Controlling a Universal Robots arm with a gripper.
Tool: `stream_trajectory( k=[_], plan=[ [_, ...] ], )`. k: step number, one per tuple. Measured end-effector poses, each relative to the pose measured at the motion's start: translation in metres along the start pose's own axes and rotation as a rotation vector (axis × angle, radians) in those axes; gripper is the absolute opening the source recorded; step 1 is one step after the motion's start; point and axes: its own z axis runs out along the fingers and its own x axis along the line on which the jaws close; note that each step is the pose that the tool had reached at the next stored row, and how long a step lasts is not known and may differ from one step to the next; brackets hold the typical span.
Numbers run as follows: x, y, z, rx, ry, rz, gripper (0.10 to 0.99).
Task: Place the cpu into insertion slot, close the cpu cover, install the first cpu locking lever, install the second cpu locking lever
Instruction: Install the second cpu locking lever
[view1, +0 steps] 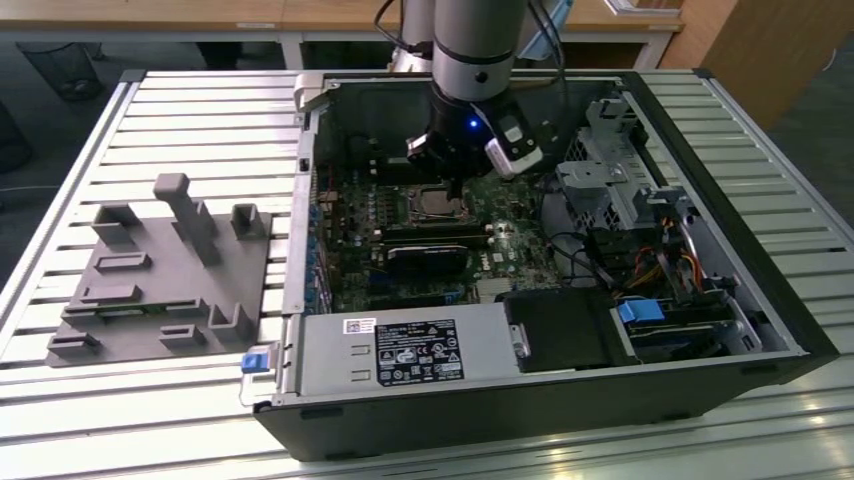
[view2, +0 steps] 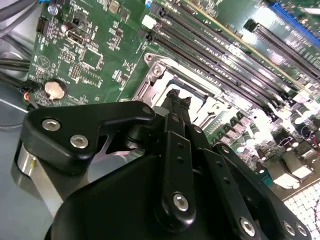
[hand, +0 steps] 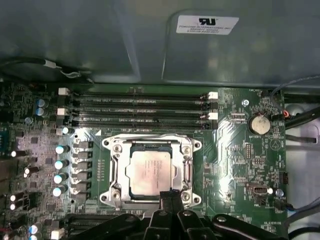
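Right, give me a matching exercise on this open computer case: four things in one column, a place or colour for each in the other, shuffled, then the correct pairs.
Things:
1. cpu
2. gripper
3. grey holder tray
4. round coin battery

Places or colours:
A. on the slatted table, outside the case, at the exterior view's left
B. lying in the insertion slot, dull silver top showing
C. silver disc on the green board, off to one side of the socket
D. black fingertips at the socket's edge, beside the chip

Pairs: 1-B, 2-D, 3-A, 4-C
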Motion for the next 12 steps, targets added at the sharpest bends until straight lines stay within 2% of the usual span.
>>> stream_trajectory(
  k=[2, 12],
  plan=[
    [0.0002, -0.0022, 0.0012, -0.003, -0.0001, 0.0, 0.106],
    [0.002, -0.0094, 0.0036, -0.003, 0.0001, 0.0, 0.106]
  ],
)
